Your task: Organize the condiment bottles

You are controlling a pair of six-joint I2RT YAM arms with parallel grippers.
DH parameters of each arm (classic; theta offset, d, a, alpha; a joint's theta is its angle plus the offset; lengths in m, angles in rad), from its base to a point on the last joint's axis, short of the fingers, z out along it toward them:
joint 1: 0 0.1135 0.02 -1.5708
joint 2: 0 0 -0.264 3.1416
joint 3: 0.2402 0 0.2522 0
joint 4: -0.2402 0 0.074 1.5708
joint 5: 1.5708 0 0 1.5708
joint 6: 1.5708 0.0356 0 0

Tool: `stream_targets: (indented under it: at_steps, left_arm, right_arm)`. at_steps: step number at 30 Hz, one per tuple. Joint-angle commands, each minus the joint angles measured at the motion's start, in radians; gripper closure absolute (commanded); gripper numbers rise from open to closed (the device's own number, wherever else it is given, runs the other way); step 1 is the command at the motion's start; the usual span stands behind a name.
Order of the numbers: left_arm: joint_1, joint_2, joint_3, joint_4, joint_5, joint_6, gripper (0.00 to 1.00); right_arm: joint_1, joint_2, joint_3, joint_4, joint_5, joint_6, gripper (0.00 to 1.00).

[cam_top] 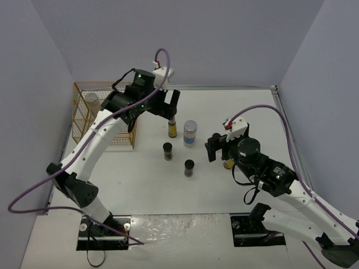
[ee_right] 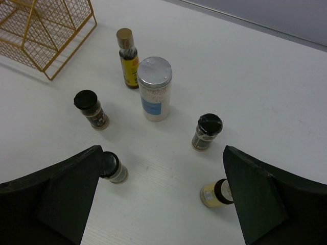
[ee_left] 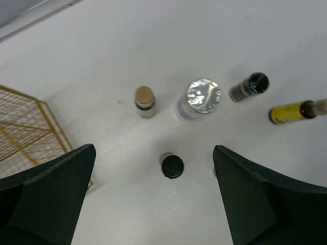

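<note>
On the white table stand a slim yellow brown-capped bottle and, beside it, a pale silver-lidded jar. Two dark black-lidded jars stand nearer me. The right wrist view shows three dark jars. A second yellow bottle sits beside my right gripper. Another pale jar stands in the wire basket. My left gripper is open and empty, above the brown-capped bottle. My right gripper is open and empty.
A yellow wire basket stands at the table's left. Purple walls close the back and both sides. The table's far edge has a metal rim.
</note>
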Motion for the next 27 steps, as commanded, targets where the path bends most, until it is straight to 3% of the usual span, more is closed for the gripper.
stream_targets:
  at_steps: [1, 12, 23, 27]
  left_arm:
    - [-0.104, 0.082, -0.041, 0.11, -0.061, 0.041, 0.03]
    - [-0.213, 0.399, 0.194, 0.031, -0.102, 0.073, 0.03]
    - [-0.218, 0.521, 0.256, 0.011, -0.134, 0.061, 0.03]
    - [-0.218, 0.529, 0.253, 0.006, -0.13, 0.056, 0.07]
  right_arm:
    - [-0.007, -0.083, -0.028, 0.056, 0.052, 0.025, 0.0]
    - [-0.008, -0.223, -0.082, 0.037, 0.033, 0.059, 0.0]
    - [-0.008, -0.243, -0.087, 0.018, 0.033, 0.073, 0.0]
    - [-0.008, -0.251, -0.091, 0.015, 0.036, 0.076, 0.0]
